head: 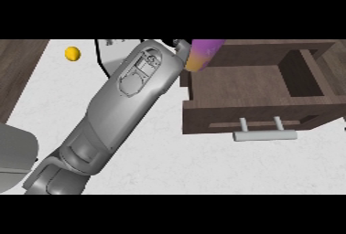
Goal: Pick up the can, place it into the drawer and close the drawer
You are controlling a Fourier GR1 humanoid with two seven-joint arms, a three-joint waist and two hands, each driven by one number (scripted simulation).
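A white, faintly speckled counter top fills most of the view under even, soft light. Dark wood-grain planking borders it from nine to ten o'clock, and a sliver of similar wood shows at two o'clock.

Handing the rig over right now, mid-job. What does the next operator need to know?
Hands: the left hand is mostly hidden behind its forearm and appears to hold the can, tilted, over the back-left corner of the drawer. The right hand is not in view.
Drawer: open, nothing in it yet, its handle towards the robot.
Done: can picked up.
Left: lower it in, release, push the drawer shut.
Aside: a yellow object lies on the counter.
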